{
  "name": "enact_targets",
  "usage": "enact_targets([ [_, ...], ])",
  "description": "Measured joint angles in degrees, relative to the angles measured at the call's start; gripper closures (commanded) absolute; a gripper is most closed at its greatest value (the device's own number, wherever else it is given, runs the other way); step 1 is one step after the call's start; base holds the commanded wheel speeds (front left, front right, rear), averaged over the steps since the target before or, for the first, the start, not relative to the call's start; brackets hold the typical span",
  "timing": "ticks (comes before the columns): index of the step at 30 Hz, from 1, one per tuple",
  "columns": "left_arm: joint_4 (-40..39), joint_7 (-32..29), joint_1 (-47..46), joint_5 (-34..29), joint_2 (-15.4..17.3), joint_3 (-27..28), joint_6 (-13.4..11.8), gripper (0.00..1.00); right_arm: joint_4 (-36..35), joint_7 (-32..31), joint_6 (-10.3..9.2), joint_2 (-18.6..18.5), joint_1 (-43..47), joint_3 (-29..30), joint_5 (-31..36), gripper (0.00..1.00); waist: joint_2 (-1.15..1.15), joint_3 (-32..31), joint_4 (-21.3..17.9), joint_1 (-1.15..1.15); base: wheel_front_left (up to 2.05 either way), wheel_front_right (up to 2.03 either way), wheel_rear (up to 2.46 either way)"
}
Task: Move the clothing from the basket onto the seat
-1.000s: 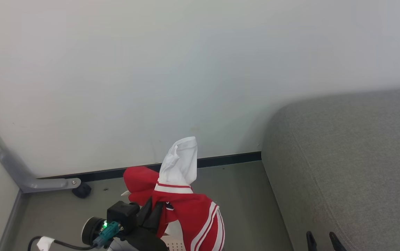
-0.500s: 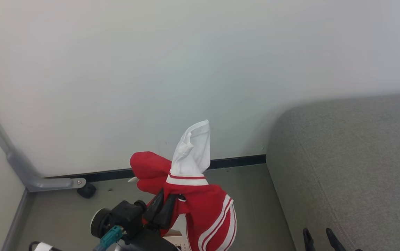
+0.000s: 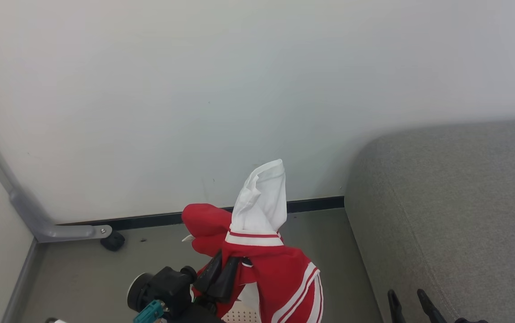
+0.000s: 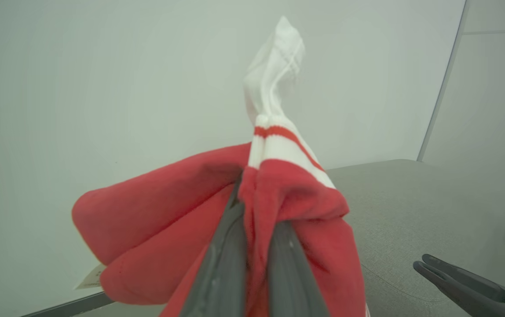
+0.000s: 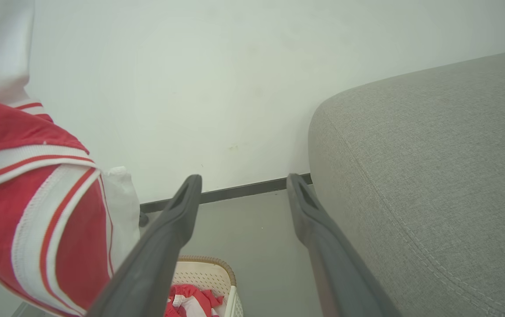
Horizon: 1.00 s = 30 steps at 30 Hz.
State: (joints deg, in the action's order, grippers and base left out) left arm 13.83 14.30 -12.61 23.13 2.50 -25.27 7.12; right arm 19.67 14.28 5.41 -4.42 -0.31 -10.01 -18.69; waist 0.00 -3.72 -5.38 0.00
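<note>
Clothing (image 3: 284, 278): red-and-white garment clenched in left fingers (image 4: 221, 255), raised left of seat (image 3: 455, 202). Basket (image 5: 199, 275): left of seat, more garments inside. Right fingers (image 5: 169, 237): spread, empty, beside seat.

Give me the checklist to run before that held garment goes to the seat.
1. Grip: left gripper shut on the garment: ok.
2. Clearance: garment's hanging end free of the basket: cannot tell, cropped.
3. Landing spot: visible part of the seat is bare: ok.
4. Spare arm: right gripper open, holding nothing: ok.
5. Basket emptied: not ok, more clothing lies inside.
</note>
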Motion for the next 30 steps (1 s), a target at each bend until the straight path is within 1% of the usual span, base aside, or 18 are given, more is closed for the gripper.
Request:
enact_targets([
  [6, -0.3, 0.0, 0.0, 0.0, 0.0, 0.1, 0.0, 1.0, -0.5, 0.0, 0.46, -0.1, 0.0, -0.7, 0.1, 0.0, 0.0, 0.1, -0.1, 0.0, 0.0, 0.0, 0.0],
  [10, -0.4, 0.0, 0.2, 0.0, 0.1, 0.2, 0.0, 1.0, -1.6, 0.0, 1.56, -1.9, 0.0, -6.5, 2.8, 0.0, 0.0, 0.2, -0.4, 0.0, 0.0, 0.0, 0.0],
  [15, -0.5, 0.0, 0.2, 0.2, 0.1, 0.0, 0.0, 1.0, -3.4, 0.0, 1.66, -5.2, -0.2, -11.4, 4.4, 0.0, 0.0, 0.2, -0.6, 0.0, 0.0, 0.0, 0.0],
  [16, -0.5, 0.0, 0.2, 0.3, 0.1, 0.0, 0.0, 1.0, -3.9, 0.0, 1.66, -5.8, -0.3, -12.3, 4.4, 0.0, 0.0, 0.2, -0.7, 0.0, 0.0, 0.0, 0.0],
  [19, -0.5, 0.0, 0.2, 0.5, 0.2, -0.3, 0.0, 1.0, -6.2, 0.0, 1.66, -8.4, -0.7, -17.6, 3.9, 0.0, 0.0, 0.2, -0.8, 0.0, 0.0, 0.0, 0.0],
  [20, -0.5, 0.0, 0.2, 0.5, 0.2, -0.3, 0.0, 1.0, -6.2, 0.0, 1.66, -8.4, -0.7, -17.6, 3.9, 0.0, 0.0, 0.2, -0.8, 0.0, 0.0, 0.0, 0.0],
  [23, -0.5, 0.0, 0.1, 0.5, 0.2, -0.6, 0.0, 1.0, -8.1, 0.0, 1.66, -10.3, -2.1, -21.8, 2.8, 0.0, 0.0, 0.2, -0.8, 0.0, 0.0, 0.0, 0.0],
  [28, -0.5, 0.0, 0.1, 0.6, 0.2, -0.9, 0.0, 1.0, -10.3, 0.0, 1.68, -13.0, -4.8, -26.7, 1.4, 0.0, 0.0, 0.2, -0.7, 0.0, 0.0, 0.0, 0.0],
  [30, -0.5, 0.0, 0.1, 0.6, 0.2, -1.0, 0.0, 1.0, -10.9, 0.0, 1.68, -13.5, -5.8, -27.8, 1.2, 0.0, 0.0, 0.2, -0.6, 0.0, 0.0, 0.0, 0.0],
])
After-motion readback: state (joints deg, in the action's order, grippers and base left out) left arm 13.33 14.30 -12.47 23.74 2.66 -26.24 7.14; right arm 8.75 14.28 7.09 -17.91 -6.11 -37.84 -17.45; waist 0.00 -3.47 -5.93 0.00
